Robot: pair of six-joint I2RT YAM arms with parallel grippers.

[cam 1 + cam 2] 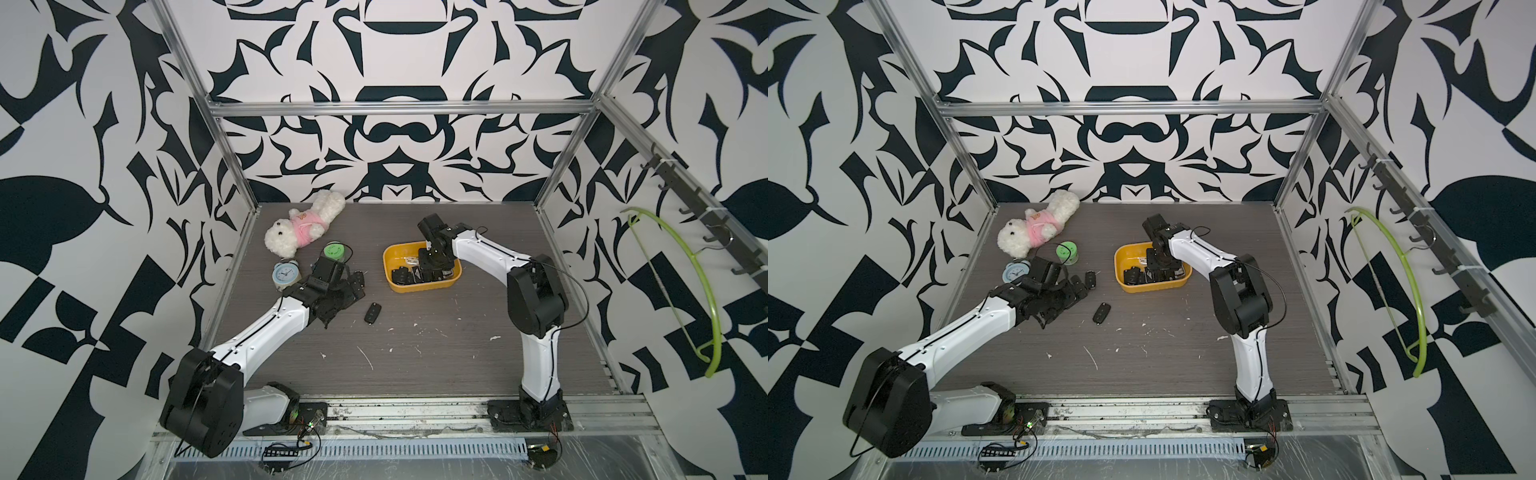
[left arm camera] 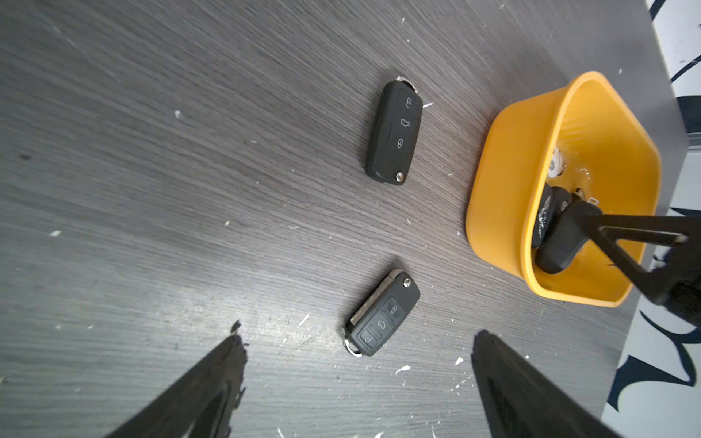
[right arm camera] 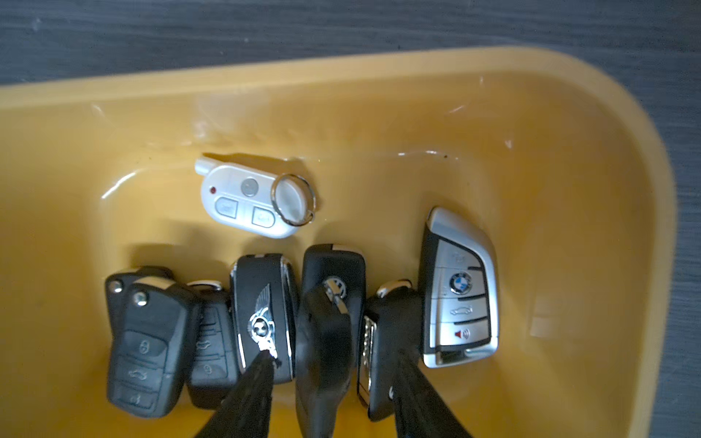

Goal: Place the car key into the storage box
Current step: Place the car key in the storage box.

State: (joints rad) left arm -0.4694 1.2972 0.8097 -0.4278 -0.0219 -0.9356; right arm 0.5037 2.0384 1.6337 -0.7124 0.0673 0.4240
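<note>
The yellow-orange storage box (image 1: 415, 288) (image 1: 1154, 289) stands right of the table's middle and holds several car keys. My right gripper (image 1: 424, 275) (image 3: 333, 350) reaches down into it. Its fingers (image 3: 261, 383) stand apart around a black car key (image 3: 322, 341) that leans among the others, with a gap beside it. Two more black car keys lie on the table: one (image 1: 372, 312) (image 2: 394, 132) out in the open, the other (image 2: 381, 314) (image 1: 1090, 279) just ahead of my left gripper (image 2: 359, 336) (image 1: 351, 289). That gripper is wide open and holds nothing.
At the back left lie a white plush dog in pink (image 1: 303, 226), a blue alarm clock (image 1: 284, 274) and a round green jar (image 1: 333, 251). A white remote (image 3: 254, 201) and a silver key (image 3: 459, 288) lie in the box. A green hanger (image 1: 690, 291) hangs on the right wall.
</note>
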